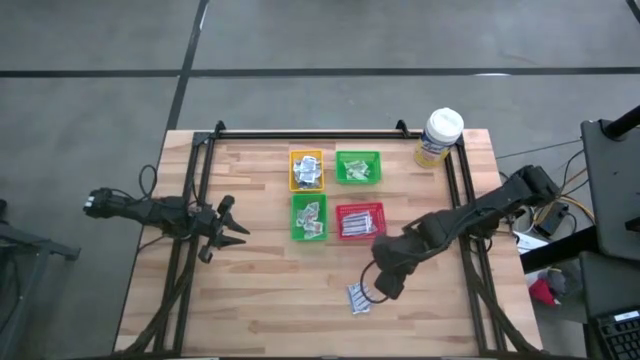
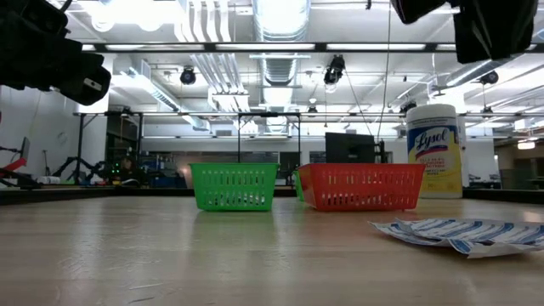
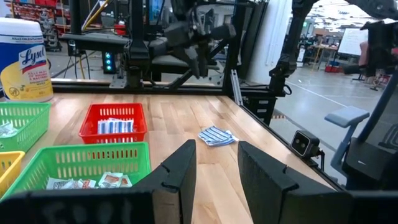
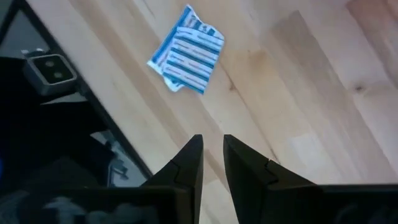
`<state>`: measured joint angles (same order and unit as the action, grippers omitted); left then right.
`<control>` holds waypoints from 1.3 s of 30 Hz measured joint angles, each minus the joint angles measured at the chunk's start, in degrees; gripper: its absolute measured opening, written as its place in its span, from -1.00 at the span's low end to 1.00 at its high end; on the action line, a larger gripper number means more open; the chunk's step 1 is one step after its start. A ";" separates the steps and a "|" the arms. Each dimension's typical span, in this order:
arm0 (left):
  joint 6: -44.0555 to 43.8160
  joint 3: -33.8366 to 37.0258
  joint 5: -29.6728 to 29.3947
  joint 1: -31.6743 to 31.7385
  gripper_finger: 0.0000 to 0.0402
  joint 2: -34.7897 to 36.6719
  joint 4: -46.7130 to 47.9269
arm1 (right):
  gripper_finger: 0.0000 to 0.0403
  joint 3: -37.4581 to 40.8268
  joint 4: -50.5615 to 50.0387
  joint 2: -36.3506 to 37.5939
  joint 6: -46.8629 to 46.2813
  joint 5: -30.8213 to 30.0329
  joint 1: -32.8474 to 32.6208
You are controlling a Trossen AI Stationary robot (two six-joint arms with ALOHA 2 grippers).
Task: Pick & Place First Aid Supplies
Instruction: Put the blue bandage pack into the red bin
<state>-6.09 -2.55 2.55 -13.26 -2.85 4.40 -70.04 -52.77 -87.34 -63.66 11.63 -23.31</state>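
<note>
Right now, right gripper (image 4: 211, 158) poised above bare wood, fingers drawn near together with a thin gap between them, nothing pinched. Blue-and-white pad (image 4: 186, 50) lying flat on the table (image 1: 260, 300) ahead of the fingertips in the right wrist view, clear of them, not touched. Seen from above, right gripper (image 1: 385, 283) just beside the same pad (image 1: 358, 298), pad on the side toward the table's middle and near edge. Pad roughly squarish, slightly crumpled, stripes running across it; longer side set at a slant to the line of the fingers, so probably a small turn of the wrist wanted before pinching. Possibly 2 pads overlapped there; cannot tell.

Outward: red tray (image 1: 359, 221) closest to the pad, already holding similar blue-and-white pads, so likely the destination. Green tray (image 1: 309, 218) next to it with white-grey sachets, yellow tray (image 1: 306, 170) and second green tray (image 1: 357, 167) behind, all 4 in a block. Yellow canister (image 1: 437, 137) at the far right corner.

Left gripper (image 1: 228, 229) waiting at the left side of the table, fingers (image 3: 180, 171) parted, empty, well apart from the pad. Right arm plainly the nearer one for this pick.
</note>
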 joint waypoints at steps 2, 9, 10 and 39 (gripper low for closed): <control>-0.02 0.00 0.00 0.00 -0.43 0.00 0.00 | -0.68 0.00 1.06 -1.74 -0.30 0.00 -0.04; -0.07 0.00 0.00 0.02 -0.43 0.00 -0.04 | -0.52 0.00 5.05 -8.52 -0.48 0.52 0.02; -0.13 0.00 0.00 0.02 -0.43 0.00 -0.05 | -0.49 0.00 5.74 -9.52 -0.46 0.85 0.00; -1.64 0.00 0.02 0.01 -0.43 0.00 -0.11 | -0.18 0.00 12.57 -20.42 -7.11 2.49 -0.05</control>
<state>-7.73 -2.55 2.57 -13.25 -2.85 4.29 -70.04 -40.21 -107.76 -70.77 14.12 -23.36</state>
